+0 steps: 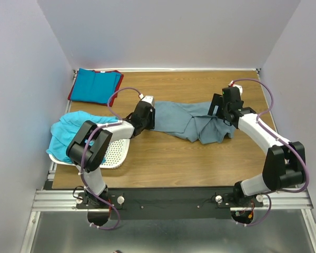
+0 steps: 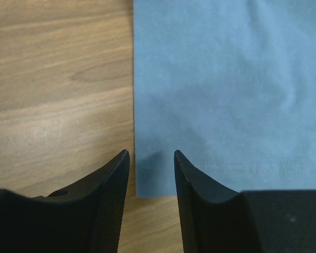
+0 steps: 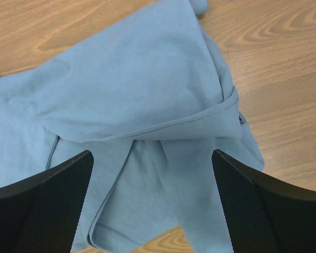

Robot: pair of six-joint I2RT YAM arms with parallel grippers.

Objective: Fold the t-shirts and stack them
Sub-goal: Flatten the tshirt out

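Left gripper (image 2: pixel 151 155), jaws apart, seemingly straddles hem of plain grey-blue t-shirt (image 2: pixel 226 79).

arms (image 1: pixel 258 134): white links, black joints | cables (image 1: pixel 124 89): purple | fingers (image 2: pixel 108 200): black (ridged pads)

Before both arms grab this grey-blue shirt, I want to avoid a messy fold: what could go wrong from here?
The left gripper sits right at the hem corner of the grey-blue shirt, jaws part open; it could close on a sliver of cloth and slip off. The right gripper, wide open, hovers over bunched, overlapping folds; it might pinch only some layers, so lifting could leave the shirt twisted.
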